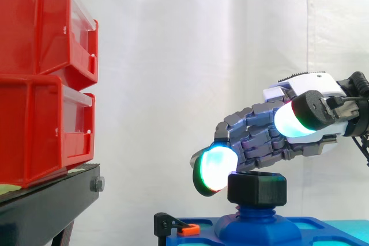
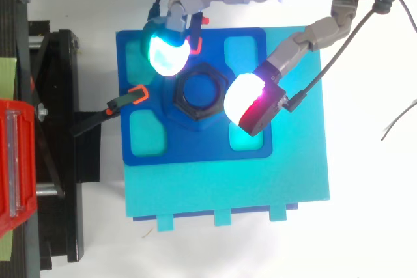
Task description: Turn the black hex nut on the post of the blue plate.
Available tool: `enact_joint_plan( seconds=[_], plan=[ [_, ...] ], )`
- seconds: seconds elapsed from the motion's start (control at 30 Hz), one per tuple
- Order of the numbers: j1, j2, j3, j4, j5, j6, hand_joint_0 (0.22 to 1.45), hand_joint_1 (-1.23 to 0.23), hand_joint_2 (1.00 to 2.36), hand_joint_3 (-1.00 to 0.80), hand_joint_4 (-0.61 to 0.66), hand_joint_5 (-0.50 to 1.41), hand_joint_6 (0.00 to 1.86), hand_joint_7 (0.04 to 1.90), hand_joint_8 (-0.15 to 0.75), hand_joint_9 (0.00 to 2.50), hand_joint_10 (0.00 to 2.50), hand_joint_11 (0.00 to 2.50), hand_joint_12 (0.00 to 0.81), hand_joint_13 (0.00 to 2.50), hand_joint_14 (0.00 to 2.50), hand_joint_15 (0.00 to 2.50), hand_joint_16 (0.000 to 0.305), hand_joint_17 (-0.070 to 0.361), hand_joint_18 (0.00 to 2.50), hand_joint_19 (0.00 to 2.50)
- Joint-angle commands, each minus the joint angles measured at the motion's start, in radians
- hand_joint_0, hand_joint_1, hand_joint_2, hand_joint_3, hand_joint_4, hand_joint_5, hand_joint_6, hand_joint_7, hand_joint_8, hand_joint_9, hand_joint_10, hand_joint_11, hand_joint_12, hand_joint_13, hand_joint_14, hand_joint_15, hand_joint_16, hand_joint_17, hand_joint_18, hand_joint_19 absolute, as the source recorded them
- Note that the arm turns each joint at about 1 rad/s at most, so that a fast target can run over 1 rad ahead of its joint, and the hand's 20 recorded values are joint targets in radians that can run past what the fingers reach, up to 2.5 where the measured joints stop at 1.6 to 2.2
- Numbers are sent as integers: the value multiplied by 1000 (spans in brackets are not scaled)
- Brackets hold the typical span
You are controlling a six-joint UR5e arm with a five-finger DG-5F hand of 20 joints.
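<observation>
The black hex nut (image 2: 200, 94) sits on the post (image 1: 258, 214) in the middle of the blue plate (image 2: 195, 151). The plate lies on a bigger teal base (image 2: 293, 180).

The hand (image 1: 271, 136) comes in from the right and isn't gripping anything. Its fingers are loosely bent and spread wide on either side of the nut.

From the side, one glowing fingertip (image 1: 214, 168) hangs level with the nut at its left edge. The other glowing pad is up high, well above the nut. The top view doesn't show that height. There the white-and-red pad looks like it's sitting right on the nut's right edge.

What the top view does show is that the cyan pad is just off the nut's upper-left corner, with a sliver of blue between them. It also shows an orange-tipped black clamp (image 2: 127, 100) biting the plate's left edge.

The red bins (image 1: 34, 84) are stacked on the black stand (image 1: 46, 205) at left. Any print on their clear fronts is too small to make out.
</observation>
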Motion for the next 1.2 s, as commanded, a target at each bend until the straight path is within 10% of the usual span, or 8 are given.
enact_joint_plan(
  seconds=[0.0,0.83,1.17],
  plan=[
    [-3,0,2,1,-2,0,397,-497,1000,-500,170,-253,503,894,242,0,0,0,359,0,0,0,49,110,0,0],
    [-24,0,61,-56,-48,-11,398,-511,1000,-500,167,-253,503,893,241,0,0,0,358,0,0,0,49,110,0,0],
    [0,0,64,-46,-14,-14,399,-571,1000,-500,161,-254,503,891,236,0,0,0,359,0,0,0,48,109,0,0]
  ],
)
